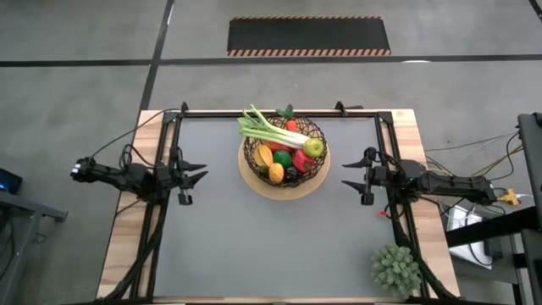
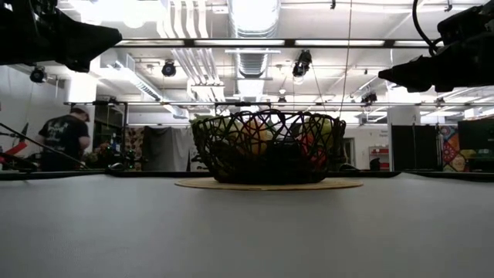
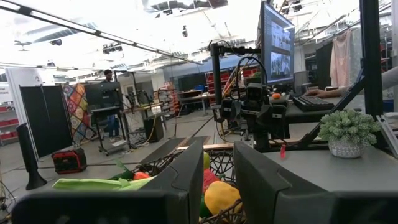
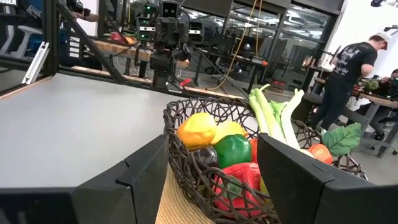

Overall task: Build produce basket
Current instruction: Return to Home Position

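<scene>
The dark woven basket (image 1: pixel 284 152) stands on its pale round woven disc (image 1: pixel 252 181) at the middle of the table's far side. It is filled with produce: a leek (image 1: pixel 267 129) lying across the rim, a green apple (image 1: pixel 314 149), a yellow pepper (image 1: pixel 276 173), a green pepper (image 1: pixel 283 158) and a red pepper (image 1: pixel 302 161). My left gripper (image 1: pixel 203 173) hovers left of the basket, pointing at it, open by a narrow gap (image 3: pixel 219 155). To the basket's right, my right gripper (image 1: pixel 347 180) faces it, open wider (image 4: pixel 212 149). Both are raised off the table and hold nothing.
A spiky green plant (image 1: pixel 395 269) in a pot stands at the table's near right corner. The grey mat (image 1: pixel 271 246) lies in front of the basket. Black frame rails (image 1: pixel 279 113) run along the far edge. A person (image 2: pixel 63 139) stands in the room beyond.
</scene>
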